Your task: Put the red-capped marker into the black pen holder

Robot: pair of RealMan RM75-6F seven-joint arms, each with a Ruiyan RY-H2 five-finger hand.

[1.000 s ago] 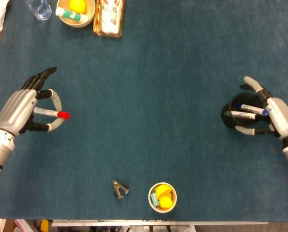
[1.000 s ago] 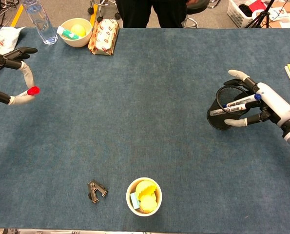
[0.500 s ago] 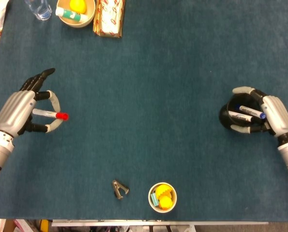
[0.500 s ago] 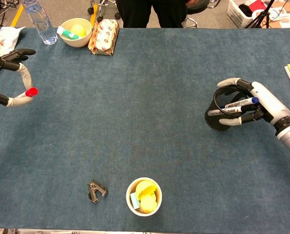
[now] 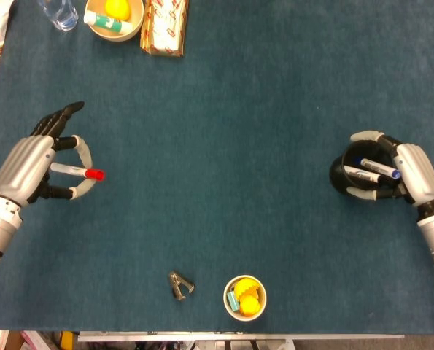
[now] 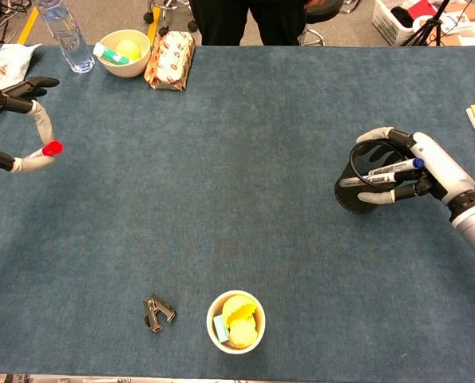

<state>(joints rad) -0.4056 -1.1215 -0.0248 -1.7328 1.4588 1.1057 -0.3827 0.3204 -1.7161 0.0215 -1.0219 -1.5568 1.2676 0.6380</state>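
Holding red-capped marker [image 5: 76, 171], white barrel: left hand [image 5: 28, 166] | right hand [image 5: 410, 172] grips black pen holder [image 5: 350, 175]

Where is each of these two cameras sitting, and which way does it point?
Head view: high above the table, looking almost straight down; shows both forearms, the left hand holding the red-capped marker.
Chest view: lower, tilted forward across the table to the floor beyond; right hand grips the black pen holder.
Shared: both hands, marker, holder.

left hand [image 6: 17, 132] pinching red-capped marker [image 6: 52, 148], right hand [image 6: 417, 167] gripping black pen holder [image 6: 355, 190]
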